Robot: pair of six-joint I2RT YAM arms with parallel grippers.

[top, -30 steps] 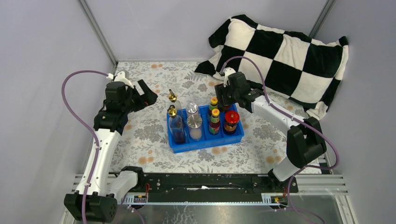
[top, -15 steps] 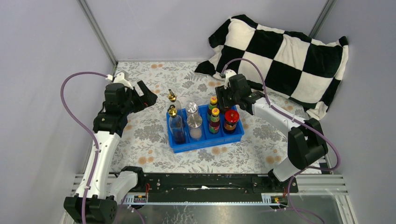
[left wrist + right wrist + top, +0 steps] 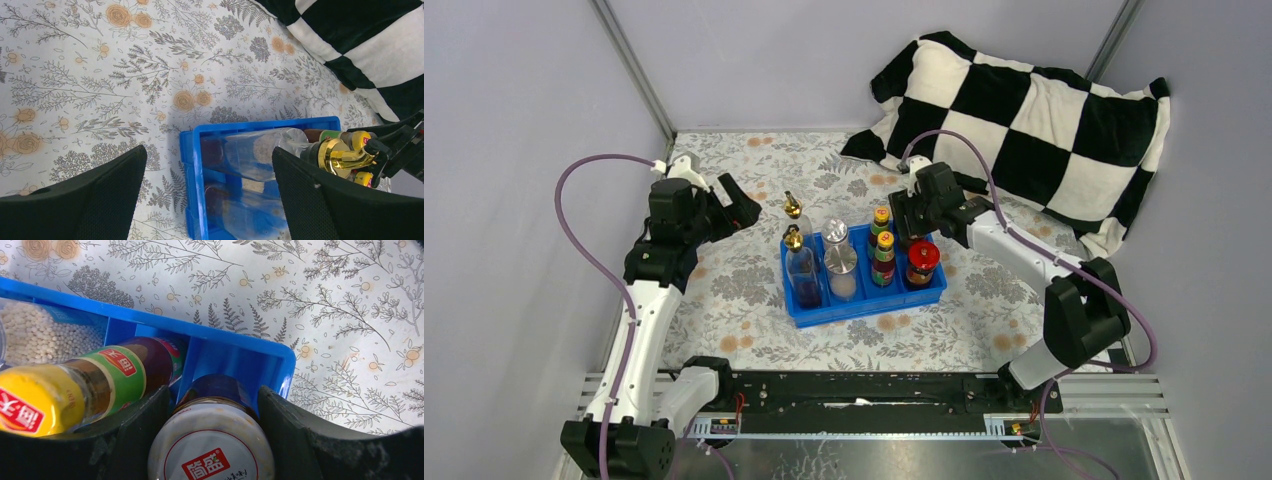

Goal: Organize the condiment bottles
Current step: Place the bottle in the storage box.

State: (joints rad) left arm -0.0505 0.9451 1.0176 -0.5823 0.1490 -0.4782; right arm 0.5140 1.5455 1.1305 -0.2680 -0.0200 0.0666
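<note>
Condiment bottles (image 3: 842, 262) are pretty much all stood upright in the blue divided tray (image 3: 864, 306), so the sorting looks nearly done. A pale-lidded jar (image 3: 212, 455) is sat in the far right corner slot, hugged on both sides by the right gripper (image 3: 212, 395). Letting go is probably all that's left. The left gripper (image 3: 208, 152) is held wide and empty off the tray's left side.

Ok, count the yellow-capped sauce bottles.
2. The rear yellow-capped bottle and the front yellow-capped bottle stand one behind the other in the blue tray; none seems hidden.
</note>
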